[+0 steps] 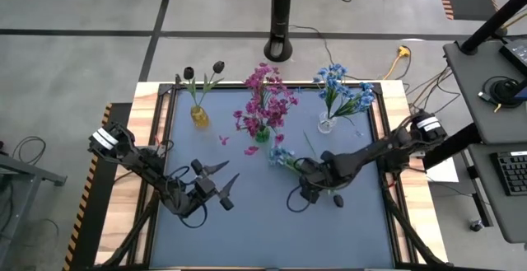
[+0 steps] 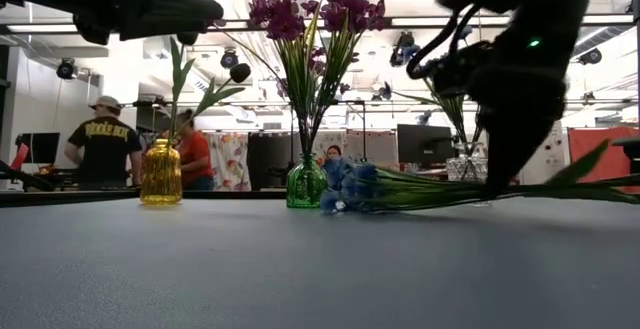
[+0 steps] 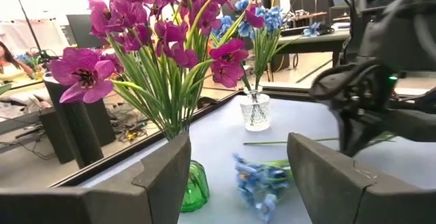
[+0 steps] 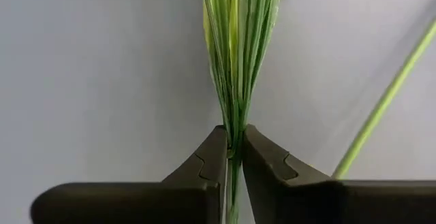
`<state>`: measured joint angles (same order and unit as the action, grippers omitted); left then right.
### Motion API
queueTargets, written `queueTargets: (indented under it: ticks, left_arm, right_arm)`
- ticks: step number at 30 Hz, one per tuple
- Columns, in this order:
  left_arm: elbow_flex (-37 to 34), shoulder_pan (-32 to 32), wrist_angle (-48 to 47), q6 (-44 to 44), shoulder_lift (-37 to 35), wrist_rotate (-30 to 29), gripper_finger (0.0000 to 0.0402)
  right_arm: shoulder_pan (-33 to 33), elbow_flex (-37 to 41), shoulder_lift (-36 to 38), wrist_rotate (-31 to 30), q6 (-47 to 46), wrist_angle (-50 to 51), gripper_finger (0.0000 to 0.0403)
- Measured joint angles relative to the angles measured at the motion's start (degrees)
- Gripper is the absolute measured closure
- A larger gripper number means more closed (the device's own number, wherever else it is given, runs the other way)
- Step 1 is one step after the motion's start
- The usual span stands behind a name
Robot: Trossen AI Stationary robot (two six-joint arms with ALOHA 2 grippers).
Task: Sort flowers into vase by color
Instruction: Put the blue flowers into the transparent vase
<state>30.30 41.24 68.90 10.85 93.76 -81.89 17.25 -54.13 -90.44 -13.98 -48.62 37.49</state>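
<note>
From above, the right tool [image 1: 306, 172] meets a blue sprig [image 1: 282, 158] lying on the table [image 1: 247, 221]; the left tool [image 1: 216, 182] waits spread. The right wrist view shows it clenched on the thin stems [image 4: 235, 60]. Light, floppy: hold low.

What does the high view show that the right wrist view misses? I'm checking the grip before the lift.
Only the high view shows the three vases, yellow, green and clear, and the left gripper open. Only the right wrist view shows the right gripper pinching the green stems. Only the high view shows the sprig's blue flowers.
</note>
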Motion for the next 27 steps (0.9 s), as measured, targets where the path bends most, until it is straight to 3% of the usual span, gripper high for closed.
queueTargets:
  ticks: [4, 14, 19, 22, 27]
  left_arm:
    - [0.0, 0.08, 0.0, -0.26, 0.0, 0.0, 0.0175]
    - [0.0, 0.08, 0.0, -0.89, 0.0, 0.0, 0.0175]
    - [0.0, 0.08, 0.0, -0.89, 0.0, 0.02, 0.0174]
    - [0.0, 0.08, -0.01, -0.89, 0.0, 0.01, 0.0174]
    - [0.0, 0.08, 0.0, -0.91, 0.0, 0.05, 0.0174]
  right_arm:
    - [2.69, -0.02, -0.45, 1.1, -2.25, -1.07, 0.0343]
    - [5.22, -0.04, -0.11, -1.29, -0.98, -2.98, 0.0223]
    - [4.51, -0.02, -0.15, -7.35, 9.99, -4.9, 0.0186]
    - [3.72, 0.22, -0.45, -7.58, 16.94, -7.07, 0.0168]
    - [1.52, 0.75, -0.6, -7.08, 19.7, -12.16, 0.014]
